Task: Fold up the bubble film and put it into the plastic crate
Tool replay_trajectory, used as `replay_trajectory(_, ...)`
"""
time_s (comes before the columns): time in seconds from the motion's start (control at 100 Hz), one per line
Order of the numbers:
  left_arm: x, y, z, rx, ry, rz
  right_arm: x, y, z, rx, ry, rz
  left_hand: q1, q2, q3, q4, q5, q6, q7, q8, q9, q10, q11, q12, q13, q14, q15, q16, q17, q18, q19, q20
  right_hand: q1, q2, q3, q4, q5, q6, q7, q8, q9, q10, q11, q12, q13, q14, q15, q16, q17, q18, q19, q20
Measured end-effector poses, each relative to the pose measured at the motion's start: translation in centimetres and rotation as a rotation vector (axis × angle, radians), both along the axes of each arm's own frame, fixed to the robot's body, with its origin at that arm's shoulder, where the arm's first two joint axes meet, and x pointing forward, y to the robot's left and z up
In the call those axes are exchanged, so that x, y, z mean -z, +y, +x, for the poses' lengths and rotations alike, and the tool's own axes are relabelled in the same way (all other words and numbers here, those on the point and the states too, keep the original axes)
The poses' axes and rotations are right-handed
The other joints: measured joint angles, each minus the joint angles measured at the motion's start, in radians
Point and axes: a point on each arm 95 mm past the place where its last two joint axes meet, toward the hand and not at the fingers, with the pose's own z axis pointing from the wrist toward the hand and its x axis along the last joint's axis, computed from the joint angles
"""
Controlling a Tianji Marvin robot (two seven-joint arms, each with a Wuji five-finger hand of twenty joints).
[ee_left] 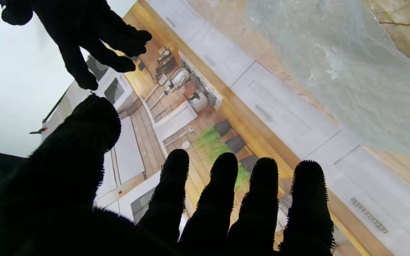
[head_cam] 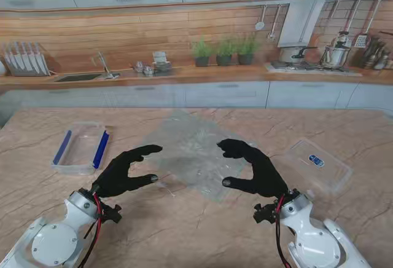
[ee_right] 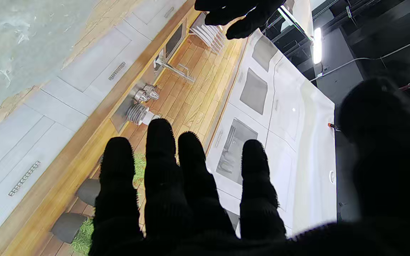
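The bubble film [head_cam: 195, 156] lies spread flat on the marble table [head_cam: 202, 231], in the middle of the stand view, a clear crumpled sheet whose corner nearest to me points between the two hands. The left hand [head_cam: 126, 169] sits at the film's left edge, lower left of centre in the frame, fingers apart and thumb spread, holding nothing. The right hand [head_cam: 253, 168] hangs over the film's right side, also spread, with nothing in its grasp; whether its fingertips touch the sheet I cannot tell. In the left wrist view the film [ee_left: 336, 67] shows as a pale wrinkled patch in the upper right of the frame, beyond the fingers [ee_left: 222, 199]. A clear plastic crate [head_cam: 81, 148] with blue handles stands at the left of the table, well apart from the film. A clear lid [head_cam: 312, 165] lies to the right, near the right hand.
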Motion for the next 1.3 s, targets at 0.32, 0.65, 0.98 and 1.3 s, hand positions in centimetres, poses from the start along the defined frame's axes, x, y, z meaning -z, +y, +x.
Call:
replay_trajectory(0.32,0.2,0.0,0.4,-0.009,0.014,0.024,0.0,0.0,0.2,0.008,0.005,-0.004,0.0,0.001,-0.002,0.0,0.0,0.0,0.0,-0.001,0.0,0.0,-0.002,0.0,-0.005,0.0,-0.001,-0.009,-0.004,-0.022,-0.034,-0.002,0.0,0.0,0.0,0.0,0.0,0.0,0.0,-0.01,0.0,0.0,0.0,0.0,0.0,0.0,0.0,0.0,0.0,0.0,-0.016,0.013)
replay_trajectory(0.65,0.8,-0.9,1.0,-0.183,-0.042,0.142,-0.1,-0.1,0.0,0.029,-0.004,-0.009,0.046,0.082,-0.168,0.0,-0.012,0.0,0.0,0.001,-0.053,0.0,-0.011,0.001,-0.066,-0.008,-0.003,-0.009,-0.049,-0.072,-0.068,-0.002,-0.011,0.0,0.001,0.0,0.0,0.0,0.0,-0.012,0.0,0.0,0.0,0.0,0.0,0.0,0.0,0.0,0.0,0.001,-0.02,0.023)
replay_trajectory(0.98,2.8,-3.6,6.9,-0.301,0.085,0.252,-0.4,-1.0,-0.3,0.073,-0.04,-0.024,0.069,0.108,-0.222,0.0,-0.131,0.0,0.0,0.002,-0.225,-0.012,-0.06,-0.026,-0.213,-0.03,-0.056,-0.059,-0.137,-0.113,-0.124,-0.025,-0.011,0.0,0.001,0.0,0.0,0.0,0.0,-0.022,0.0,0.0,-0.011,0.0,0.0,0.0,0.0,0.0,-0.008,0.012,-0.021,0.045)
replay_trajectory(1.3,4.0,-6.5,13.4,-0.308,0.228,0.475,-0.5,-1.8,-0.8,0.11,-0.086,-0.039,0.078,0.162,-0.315,0.01,-0.281,-0.036,-0.076,-0.094,-0.405,-0.061,-0.107,-0.111,-0.32,-0.082,-0.142,-0.15,-0.174,-0.202,-0.267,-0.048,-0.011,0.002,0.001,0.0,0.0,-0.001,0.0,-0.022,0.0,0.0,-0.013,0.0,0.0,0.0,0.0,0.0,-0.008,0.013,-0.021,0.049)
